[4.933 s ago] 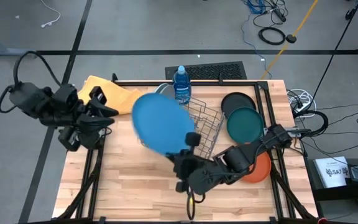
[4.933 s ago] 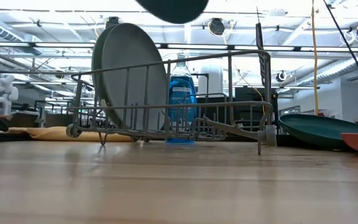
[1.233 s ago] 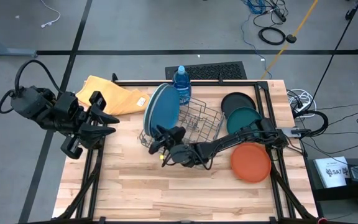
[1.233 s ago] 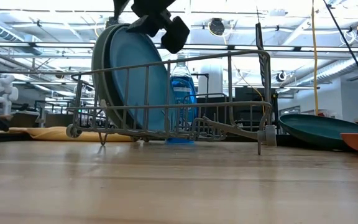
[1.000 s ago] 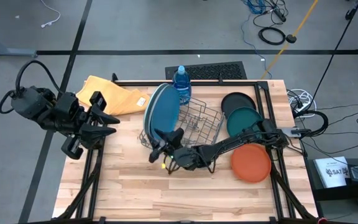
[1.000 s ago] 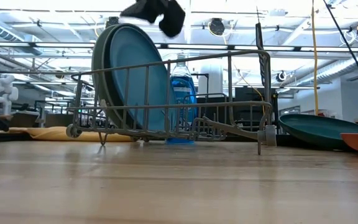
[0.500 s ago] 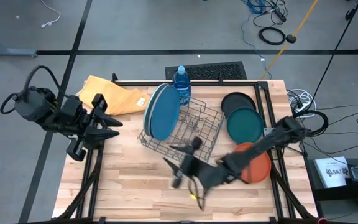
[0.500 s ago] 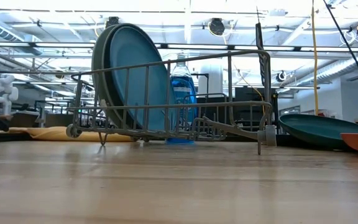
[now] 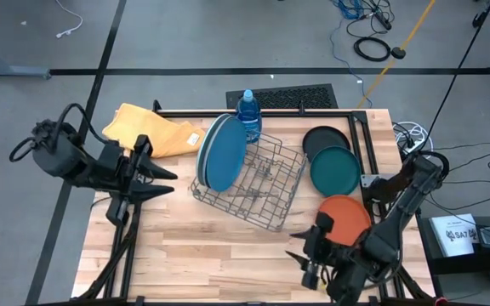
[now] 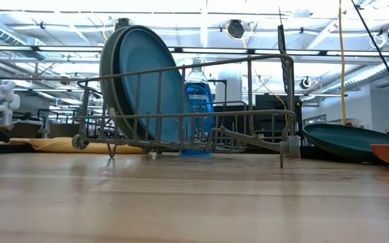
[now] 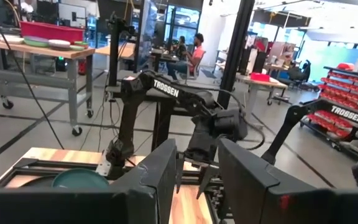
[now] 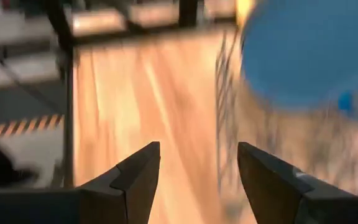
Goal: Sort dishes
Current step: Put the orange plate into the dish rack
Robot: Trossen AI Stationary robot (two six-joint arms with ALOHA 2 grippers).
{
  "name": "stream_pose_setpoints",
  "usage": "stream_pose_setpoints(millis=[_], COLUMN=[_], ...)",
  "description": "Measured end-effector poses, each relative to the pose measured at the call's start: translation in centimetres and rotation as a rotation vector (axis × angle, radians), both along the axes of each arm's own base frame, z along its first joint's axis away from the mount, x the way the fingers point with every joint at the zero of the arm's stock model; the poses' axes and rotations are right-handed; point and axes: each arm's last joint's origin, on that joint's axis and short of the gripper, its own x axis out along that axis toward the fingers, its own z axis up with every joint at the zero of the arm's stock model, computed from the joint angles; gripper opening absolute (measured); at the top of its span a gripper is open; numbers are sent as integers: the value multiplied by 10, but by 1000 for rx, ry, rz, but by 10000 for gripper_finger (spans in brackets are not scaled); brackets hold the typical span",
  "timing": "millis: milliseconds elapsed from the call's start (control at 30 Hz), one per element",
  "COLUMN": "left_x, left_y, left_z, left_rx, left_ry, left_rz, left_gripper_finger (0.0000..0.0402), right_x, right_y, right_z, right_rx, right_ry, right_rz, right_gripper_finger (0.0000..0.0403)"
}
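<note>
1. While my right hand (image 9: 311, 255) hovers over the surface's (image 9: 185, 246) near edge, its fingers are spread apart and hold nothing.
2. Just beside it sits the orange plate (image 9: 344, 218); beyond that lie the dark teal plate (image 9: 335, 171) and the black plate (image 9: 322, 138).
3. Well ahead, the blue plate (image 9: 225, 155) stands upright in the wire rack (image 9: 253, 187), a grey plate (image 10: 105, 67) behind it.
4. My left hand (image 9: 162, 180) waits at the left edge, fingers parted, empty.
</note>
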Motion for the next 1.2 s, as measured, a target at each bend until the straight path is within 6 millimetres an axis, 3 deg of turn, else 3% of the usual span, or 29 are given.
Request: stream_pose_setpoints(millis=[400,700,867,1067,1200], left_x=[11,11,11,11,11], left_y=[-8,-9,-9,-9,-9], left_z=[-5,-5,-5,-5,-5], left_rx=[20,24,24,24,18], left_ry=[25,25,25,25,26], left_rz=[0,0,0,0,0], left_gripper_finger=[123,123,123,123,123], right_x=[-14,-16,-18,-17,-28], right_y=[10,16,16,19,11], right_z=[-65,-93,-101,-136,-141], right_rx=[197,101,71,166,68], right_ry=[664,832,855,852,878], right_rz=[-179,-234,-243,-215,-299], right_gripper_finger=[207,207,207,207,207])
